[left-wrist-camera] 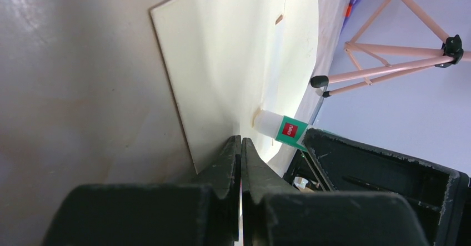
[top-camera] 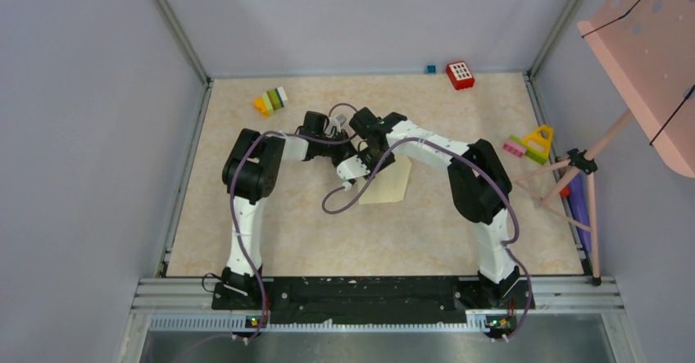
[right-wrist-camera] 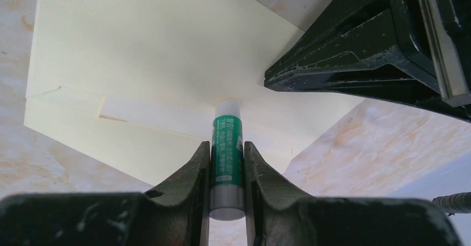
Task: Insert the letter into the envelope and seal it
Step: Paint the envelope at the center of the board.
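At the bottom of the overhead view, both arms rise from the near rail and bend inward to meet mid-frame over the table (top-camera: 246,248), where the envelope (top-camera: 396,181) lies partly under their wrists. Seen from its own camera, the right gripper (right-wrist-camera: 226,151) is clamped on a green-labelled glue stick (right-wrist-camera: 227,171). The stick's white tip touches the cream paper close to a fold line. The left gripper (left-wrist-camera: 241,143) has its jaws pressed fully together at the envelope's edge. Whether a thin layer of paper is pinched between them cannot be told, though the sheet lies flat on the table beside it.

No separate letter shows in any view, so it is judged to be already inside, or else hidden. The work looks to be at the gluing stage of sealing, with the flap yet to be folded down and pressed flat. The two wrists crowd each other over the paper, the left's black housing sitting just beside the glue stick.

Farther back, well apart from the job, are a stack of coloured blocks (top-camera: 271,101) left of centre, and a red block (top-camera: 460,74) and a small blue cube (top-camera: 430,69) by the far wall. A pink-and-yellow toy (top-camera: 530,144) lies at right, with a pink tripod stand (top-camera: 586,166) carrying a perforated board (top-camera: 647,60) at far right
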Robot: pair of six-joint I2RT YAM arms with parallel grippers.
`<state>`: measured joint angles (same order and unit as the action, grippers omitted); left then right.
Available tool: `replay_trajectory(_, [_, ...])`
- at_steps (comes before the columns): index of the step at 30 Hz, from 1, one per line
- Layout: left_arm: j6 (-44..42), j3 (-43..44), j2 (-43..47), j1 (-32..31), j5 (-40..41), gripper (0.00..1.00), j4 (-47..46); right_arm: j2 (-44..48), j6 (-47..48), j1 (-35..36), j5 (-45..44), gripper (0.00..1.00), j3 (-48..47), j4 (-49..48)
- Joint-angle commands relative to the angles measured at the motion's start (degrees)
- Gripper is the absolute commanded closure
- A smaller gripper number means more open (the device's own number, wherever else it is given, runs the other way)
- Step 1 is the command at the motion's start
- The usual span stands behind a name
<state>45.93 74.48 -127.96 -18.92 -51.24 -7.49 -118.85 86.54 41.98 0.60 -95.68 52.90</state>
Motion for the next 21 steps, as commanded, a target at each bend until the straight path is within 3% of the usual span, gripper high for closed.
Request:
replay_trajectory(1, [-4.3,-0.5,-0.4,0.2,10.6,1.0,4.8,2.6,0.5,1.1,4.2,1.0,-1.1,5.0])
replay_trajectory(21, [-4.7,-0.3,-0.3,0.0,11.2,1.0,5.3,3.2,0.7,2.8,7.6,1.0,-2.2,10.0])
